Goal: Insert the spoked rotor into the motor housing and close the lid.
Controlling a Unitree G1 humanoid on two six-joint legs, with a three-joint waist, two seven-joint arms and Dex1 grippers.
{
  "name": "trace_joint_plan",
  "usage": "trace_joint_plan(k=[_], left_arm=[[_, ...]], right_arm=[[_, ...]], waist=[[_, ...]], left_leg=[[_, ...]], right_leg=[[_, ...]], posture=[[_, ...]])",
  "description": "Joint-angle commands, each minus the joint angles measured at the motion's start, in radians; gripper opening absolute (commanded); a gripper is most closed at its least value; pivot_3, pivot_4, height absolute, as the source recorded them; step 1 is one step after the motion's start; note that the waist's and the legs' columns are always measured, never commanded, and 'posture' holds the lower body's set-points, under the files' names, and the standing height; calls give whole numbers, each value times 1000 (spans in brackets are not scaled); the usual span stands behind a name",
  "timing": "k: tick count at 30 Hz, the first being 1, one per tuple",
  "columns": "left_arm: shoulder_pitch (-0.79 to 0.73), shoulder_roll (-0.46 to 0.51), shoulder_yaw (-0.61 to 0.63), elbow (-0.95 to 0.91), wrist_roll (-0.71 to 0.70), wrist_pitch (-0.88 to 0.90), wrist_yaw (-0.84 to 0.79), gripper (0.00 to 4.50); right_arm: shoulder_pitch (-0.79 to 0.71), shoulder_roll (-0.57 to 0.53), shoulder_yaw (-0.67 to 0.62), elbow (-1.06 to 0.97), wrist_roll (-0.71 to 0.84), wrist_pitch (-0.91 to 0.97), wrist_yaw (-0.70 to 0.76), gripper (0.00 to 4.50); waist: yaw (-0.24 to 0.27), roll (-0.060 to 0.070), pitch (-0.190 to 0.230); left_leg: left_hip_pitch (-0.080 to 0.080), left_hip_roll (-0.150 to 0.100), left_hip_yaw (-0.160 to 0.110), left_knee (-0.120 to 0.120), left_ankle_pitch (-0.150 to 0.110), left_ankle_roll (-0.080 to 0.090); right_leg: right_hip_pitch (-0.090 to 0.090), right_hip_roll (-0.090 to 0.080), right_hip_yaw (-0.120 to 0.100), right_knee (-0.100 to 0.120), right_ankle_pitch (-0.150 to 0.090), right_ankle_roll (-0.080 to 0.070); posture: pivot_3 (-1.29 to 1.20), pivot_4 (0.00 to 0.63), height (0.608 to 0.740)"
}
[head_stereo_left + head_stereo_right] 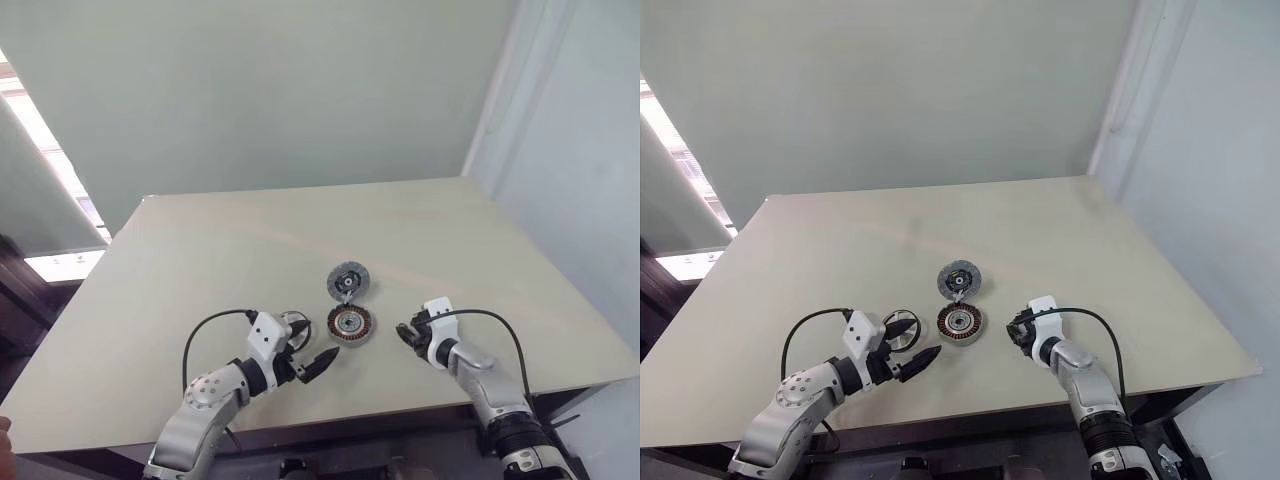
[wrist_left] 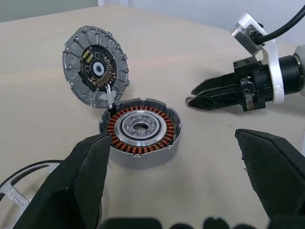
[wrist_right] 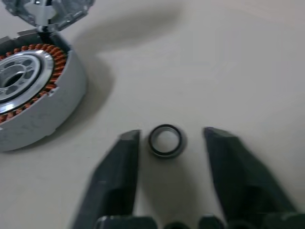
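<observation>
Table: a pale beige top with the parts grouped near its front edge.
Motor housing: a round puck with copper windings around a silvery centre, sitting uncovered on the table between the two grippers.
Lid: a grey disc standing tilted up at the housing's 12 o'clock, joined to its rim (dark hub side facing the robot).
Spoked rotor: a silver ring lying flat at the housing's 9 o'clock, just beside the left gripper.
Left gripper: fingers spread wide, gripping nothing, tips at the housing's 7 o'clock.
Right gripper: at the housing's 3 o'clock, fingers apart on either side of a small ring on the table, not touching it.
</observation>
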Motion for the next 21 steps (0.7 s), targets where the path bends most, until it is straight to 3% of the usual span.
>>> trace_joint_plan(k=[1, 3, 15, 19, 21], left_arm=[[-13, -3, 4, -9, 2, -25, -6, 4500], [-12, -4, 3, -8, 3, -27, -6, 4500], [-18, -6, 5, 7, 5, -37, -8, 4500], [-21, -6, 5, 12, 7, -39, -8, 4500], [-21, -7, 5, 13, 7, -40, -7, 4500]], right_arm=[[-3, 5, -3, -31, 0, 19, -1, 749], [-1, 5, -6, -38, 1, 24, 0, 35], [-3, 10, -38, -89, 7, 19, -39, 35], [-4, 12, -66, -142, 45, 102, -48, 35], [-2, 10, -71, -171, 59, 131, -35, 405]], waist=[[0, 0, 0], [0, 0, 0], [0, 0, 0], [1, 0, 0], [1, 0, 0]], left_leg=[[0, 0, 0, 0, 0, 0], [0, 0, 0, 1, 0, 0], [0, 0, 0, 1, 0, 0], [-1, 0, 0, 1, 0, 0], [-1, 0, 0, 1, 0, 0]], right_leg=[[0, 0, 0, 0, 0, 0], [0, 0, 0, 0, 0, 0], [0, 0, 0, 0, 0, 0], [0, 0, 0, 0, 0, 0], [0, 0, 0, 0, 0, 0]], posture=[[0, 0, 740], [0, 0, 740], [0, 0, 740], [0, 0, 740], [0, 0, 740]])
